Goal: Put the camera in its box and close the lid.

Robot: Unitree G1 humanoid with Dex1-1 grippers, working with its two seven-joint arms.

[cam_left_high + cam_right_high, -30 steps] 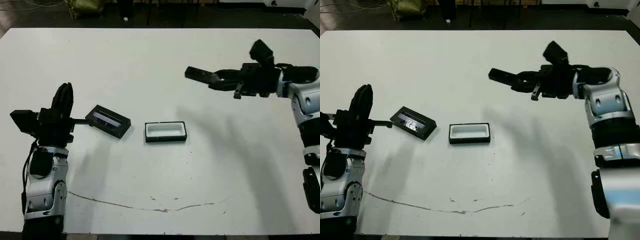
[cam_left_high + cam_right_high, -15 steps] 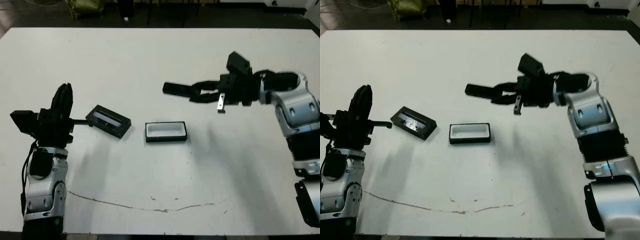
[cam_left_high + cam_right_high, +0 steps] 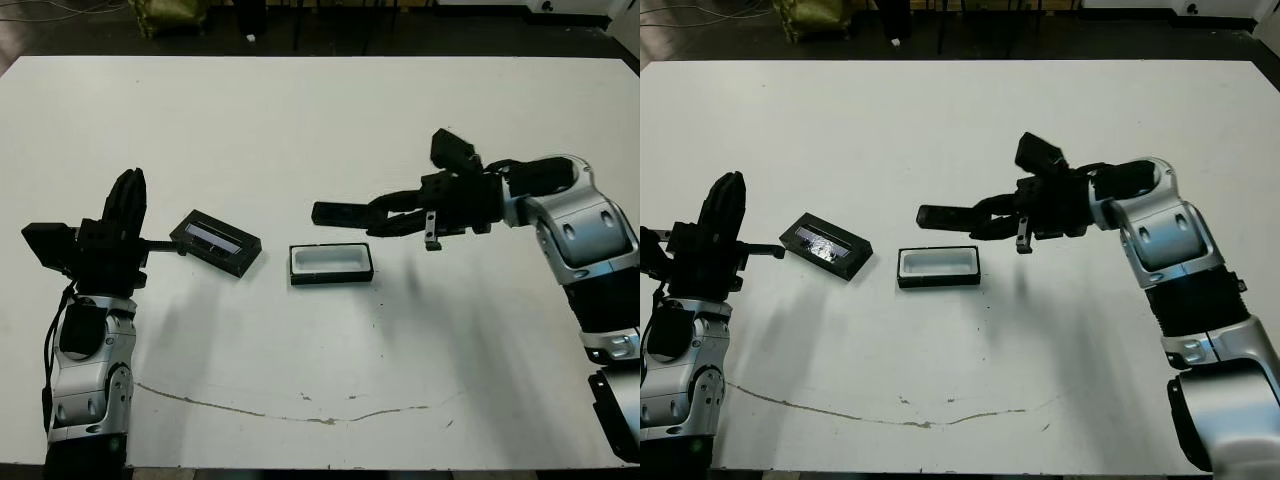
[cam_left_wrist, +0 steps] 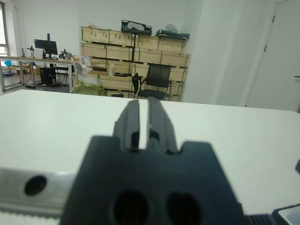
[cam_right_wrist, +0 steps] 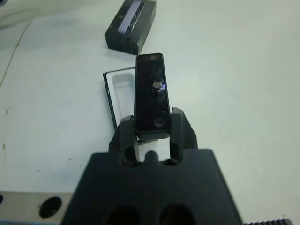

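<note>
Since a second ago the right arm has swung in from the far right of the table and lowered, so the right claw (image 3: 385,215) now hangs just above and slightly past the box (image 3: 331,263). Its fingers pinch one end of the camera (image 5: 150,95), which sticks out flat ahead of the claw, over the box's white lining in the wrist view. Beyond the box from this claw lies the lid (image 3: 216,242), strip window up, resting apart from the box. Just past the lid, the left claw (image 3: 125,215) points roughly level toward the back of the table, fingers pressed almost together on nothing. By my reading the pick is done; lowering the camera into the box, letting go, and fitting the lid all remain.
</note>
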